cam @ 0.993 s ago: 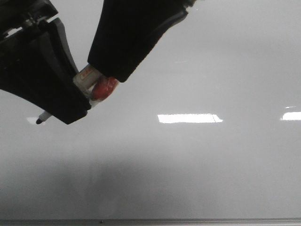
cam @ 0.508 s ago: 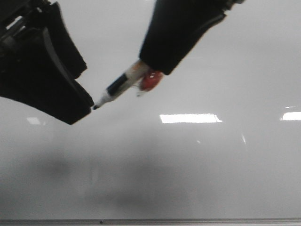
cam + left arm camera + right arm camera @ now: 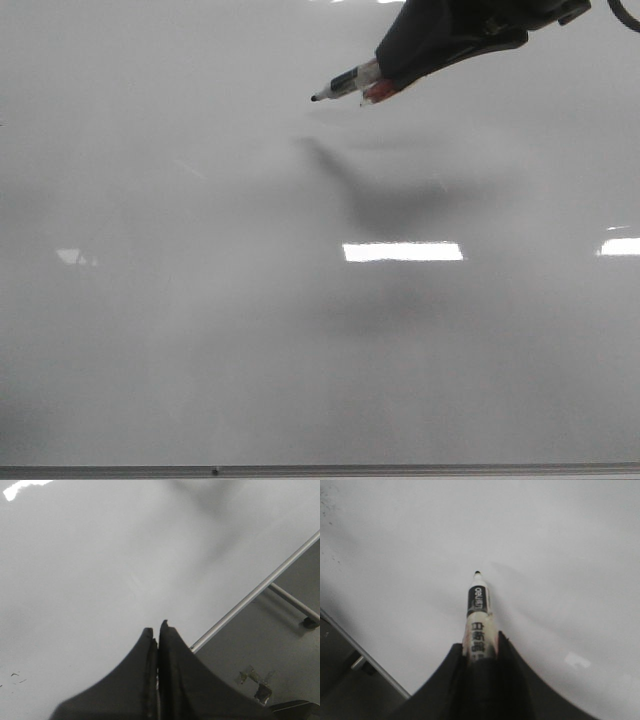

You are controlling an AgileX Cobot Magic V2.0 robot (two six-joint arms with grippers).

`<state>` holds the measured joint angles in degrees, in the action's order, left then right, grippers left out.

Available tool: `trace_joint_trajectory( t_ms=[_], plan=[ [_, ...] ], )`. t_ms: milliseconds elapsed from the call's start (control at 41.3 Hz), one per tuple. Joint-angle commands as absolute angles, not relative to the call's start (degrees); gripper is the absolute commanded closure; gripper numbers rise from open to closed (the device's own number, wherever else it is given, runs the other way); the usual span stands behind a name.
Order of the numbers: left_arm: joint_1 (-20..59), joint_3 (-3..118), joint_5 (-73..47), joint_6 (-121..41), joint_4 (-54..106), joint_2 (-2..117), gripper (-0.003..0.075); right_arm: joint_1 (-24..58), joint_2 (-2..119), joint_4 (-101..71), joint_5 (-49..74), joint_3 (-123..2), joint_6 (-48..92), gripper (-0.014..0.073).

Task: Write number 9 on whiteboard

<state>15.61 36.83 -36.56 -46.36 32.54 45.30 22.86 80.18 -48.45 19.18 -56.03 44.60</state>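
While right fingers (image 3: 481, 652) clamp marker (image 3: 479, 615), whiteboard (image 3: 200, 330) beneath

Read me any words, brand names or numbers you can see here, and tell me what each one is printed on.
"deli": white letters on the black band of the marker held in the right gripper.
Dark characters lower on the marker's barrel: too blurred to read.
Whiteboard: no number or writing visible yet.

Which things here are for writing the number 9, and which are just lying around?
For the job:
- whiteboard, no 9 on it yet
- marker, cap off, held in the right gripper

Just there:
- left gripper, shut and holding nothing
- metal bar beyond the board's edge
- scrap on the floor
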Motion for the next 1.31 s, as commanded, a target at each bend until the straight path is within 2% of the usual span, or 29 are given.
trace_joint_trajectory(
  t_ms=[0,266,460,678,944,1283],
  plan=[
    [15.44,38.35,-32.78,-45.72,35.00,44.40,0.0739,22.51,80.72,-50.29,14.81,-59.18,45.38,0.0661],
    [15.44,38.35,-33.22,-45.72,36.22,44.40,0.0739,25.07,89.79,-51.10,16.25,-67.58,45.38,0.0661],
    [15.44,38.35,-33.22,-45.72,36.22,44.40,0.0739,25.94,94.63,-50.98,21.09,-67.90,45.53,0.0661],
    [15.44,38.35,-33.22,-45.82,36.11,44.40,0.0739,22.04,91.31,-50.98,19.87,-64.02,45.48,0.0661],
    [15.44,38.35,-32.89,-45.82,36.11,44.64,0.0739,20.16,86.19,-50.98,19.66,-65.86,45.54,0.0661],
    [15.44,38.35,-32.75,-45.82,36.11,44.64,0.0739,20.30,88.95,-50.39,22.25,-65.23,45.54,0.0652]
  ],
)
